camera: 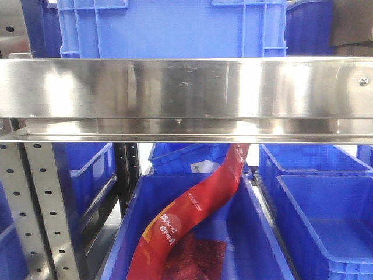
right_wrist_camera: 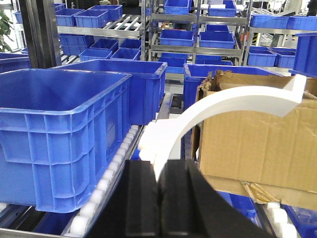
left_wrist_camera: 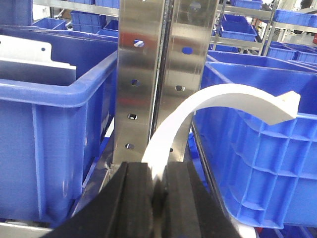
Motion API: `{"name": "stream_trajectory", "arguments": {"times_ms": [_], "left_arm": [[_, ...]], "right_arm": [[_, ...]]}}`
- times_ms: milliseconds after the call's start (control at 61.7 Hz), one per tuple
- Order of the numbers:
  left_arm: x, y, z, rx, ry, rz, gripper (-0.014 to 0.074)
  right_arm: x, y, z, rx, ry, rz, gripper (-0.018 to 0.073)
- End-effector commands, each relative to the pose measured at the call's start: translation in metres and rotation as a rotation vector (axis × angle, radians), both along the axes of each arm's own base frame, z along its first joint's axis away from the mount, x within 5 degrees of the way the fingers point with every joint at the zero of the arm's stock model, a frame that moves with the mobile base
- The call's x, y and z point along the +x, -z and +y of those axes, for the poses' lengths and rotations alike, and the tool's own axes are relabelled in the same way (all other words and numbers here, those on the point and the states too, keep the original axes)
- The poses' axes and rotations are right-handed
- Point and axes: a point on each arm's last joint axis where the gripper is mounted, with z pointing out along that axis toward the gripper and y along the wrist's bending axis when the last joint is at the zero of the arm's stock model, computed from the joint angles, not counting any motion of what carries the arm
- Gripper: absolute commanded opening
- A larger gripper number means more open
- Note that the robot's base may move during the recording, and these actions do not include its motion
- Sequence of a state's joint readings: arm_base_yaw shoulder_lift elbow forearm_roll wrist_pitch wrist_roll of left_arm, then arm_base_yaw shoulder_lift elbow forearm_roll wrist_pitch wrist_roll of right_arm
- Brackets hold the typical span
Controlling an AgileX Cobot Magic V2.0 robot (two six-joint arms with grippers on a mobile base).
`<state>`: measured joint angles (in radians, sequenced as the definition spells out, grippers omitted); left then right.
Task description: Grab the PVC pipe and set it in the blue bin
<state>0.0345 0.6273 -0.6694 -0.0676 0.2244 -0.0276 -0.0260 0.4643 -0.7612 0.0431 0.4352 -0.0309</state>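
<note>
Left gripper sat low and level, nose pointed straight at a perforated steel post, with one blue bin on its left and a second bin on its right. Its jaws were pressed together with just a thin seam between them. A white curved strip rose right out of that seam and hooked off to the right, and I couldn't tell if it was pinched or part of the gripper.

Right gripper was the same deal: level, jaws together, same sort of white strip. It was aimed along a roller lane, with two bins in a row on the left, near bin and far bin, and one cardboard box on the right.

PVC pipe: honestly couldn't pick it out for sure. Two flat white pieces lay in the left-hand bin, too hidden to identify.

Front camera had one steel shelf beam and one red banner draped into a lower bin.
</note>
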Motion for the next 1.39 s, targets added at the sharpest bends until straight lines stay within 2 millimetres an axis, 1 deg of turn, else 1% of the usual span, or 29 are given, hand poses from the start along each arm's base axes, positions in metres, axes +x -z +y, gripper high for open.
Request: {"name": "stream_trajectory", "arguments": {"times_ms": [0, 1378], "left_arm": [[-0.0011, -0.0051, 0.0005, -0.009, -0.005, -0.048, -0.0111], [-0.001, -0.0107, 0.0008, -0.012, -0.009, -0.109, -0.0111]], "right_arm": [[-0.0004, -0.0023, -0.0002, -0.004, 0.002, -0.029, -0.0169], [-0.0004, -0.0049, -0.0003, -0.004, 0.003, -0.057, -0.0169]]}}
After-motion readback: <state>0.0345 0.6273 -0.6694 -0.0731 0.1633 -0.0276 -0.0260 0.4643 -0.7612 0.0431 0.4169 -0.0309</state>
